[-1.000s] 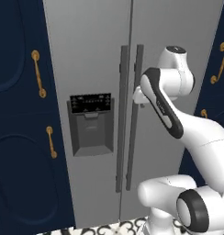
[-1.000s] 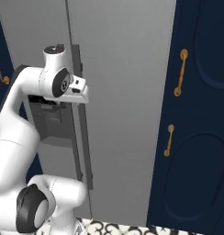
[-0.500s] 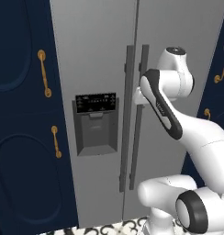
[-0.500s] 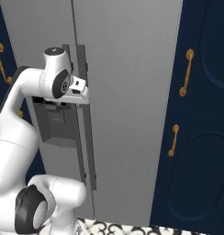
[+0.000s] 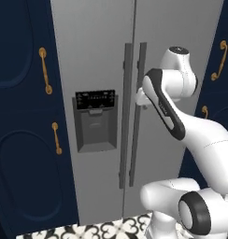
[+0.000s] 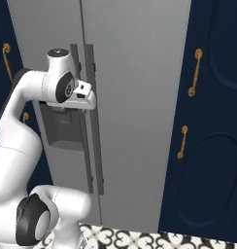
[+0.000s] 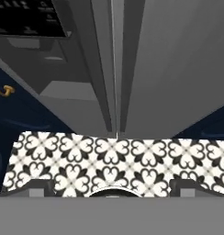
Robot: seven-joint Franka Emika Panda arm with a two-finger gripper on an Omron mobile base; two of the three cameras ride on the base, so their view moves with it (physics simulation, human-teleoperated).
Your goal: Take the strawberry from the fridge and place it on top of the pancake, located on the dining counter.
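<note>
The fridge stands straight ahead with both light-grey doors shut, so the strawberry is hidden. My gripper hovers just in front of the two long dark vertical handles, at about the height of the dispenser panel. From the right base view the gripper sits beside the handles, and I cannot tell whether it touches them. In the hand view the gripper is open, its fingertips wide apart with nothing between them. The pancake and the dining counter are out of view.
A black-panelled dispenser recess sits in the fridge's left door. Navy cabinets with gold handles flank the fridge on both sides. Black-and-white patterned floor tiles run along the fridge's foot.
The whole picture has shifted slightly, so the base has moved a little. The hand stays by the fridge handles and the doors remain shut.
</note>
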